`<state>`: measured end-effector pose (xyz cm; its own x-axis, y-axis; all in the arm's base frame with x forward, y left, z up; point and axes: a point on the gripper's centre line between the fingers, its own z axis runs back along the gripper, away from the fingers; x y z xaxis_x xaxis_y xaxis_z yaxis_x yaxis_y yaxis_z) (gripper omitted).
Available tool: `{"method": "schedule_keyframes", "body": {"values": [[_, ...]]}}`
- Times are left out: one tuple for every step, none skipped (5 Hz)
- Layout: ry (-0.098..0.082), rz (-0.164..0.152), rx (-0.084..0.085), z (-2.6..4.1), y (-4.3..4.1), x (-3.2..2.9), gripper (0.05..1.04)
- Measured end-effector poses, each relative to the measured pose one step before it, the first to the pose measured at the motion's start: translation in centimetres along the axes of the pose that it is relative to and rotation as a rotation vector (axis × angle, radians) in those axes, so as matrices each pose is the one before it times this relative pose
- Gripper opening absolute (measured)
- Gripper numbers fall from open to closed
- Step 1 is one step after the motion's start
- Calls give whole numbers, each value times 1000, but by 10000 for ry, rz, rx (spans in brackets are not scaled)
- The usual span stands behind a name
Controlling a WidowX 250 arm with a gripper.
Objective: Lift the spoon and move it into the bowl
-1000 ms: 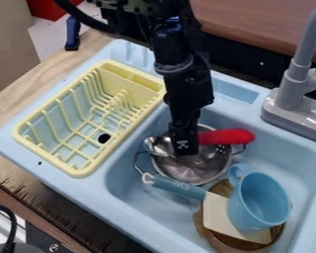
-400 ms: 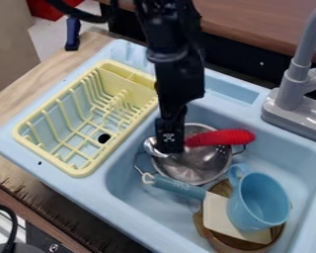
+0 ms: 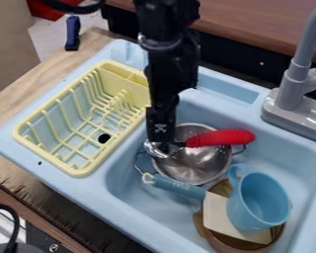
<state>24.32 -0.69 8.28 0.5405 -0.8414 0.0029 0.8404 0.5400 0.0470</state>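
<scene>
Can't tell from here whether the gripper (image 3: 162, 142) is clamped on anything or just sitting loose by the spoon's head. The spoon (image 3: 221, 138) lies across the metal bowl (image 3: 190, 165) in the sink (image 3: 138, 200), scoop at the left rim, red handle out past the right side. My worry is a bad grip — that curved metal scoop looks slippery, and the chunky handle could swing the whole thing round on a lift. Also, pushing down near the rim might tip or shove the bowl. If it skids, the blue-handled spatula (image 3: 177, 187) just beside it probably gets bumped — maybe the mug (image 3: 259, 202) too.
</scene>
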Motion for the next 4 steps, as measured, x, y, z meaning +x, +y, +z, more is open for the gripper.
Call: {"method": "schedule_keyframes", "body": {"values": [[294,1008,554,904,663,-975,1001],[-435,2569,214,-190,706,16,1001],[-751,2103,-61,-3,272,931,1001],[-281,970,24,560,-1023,746,1001]]}}
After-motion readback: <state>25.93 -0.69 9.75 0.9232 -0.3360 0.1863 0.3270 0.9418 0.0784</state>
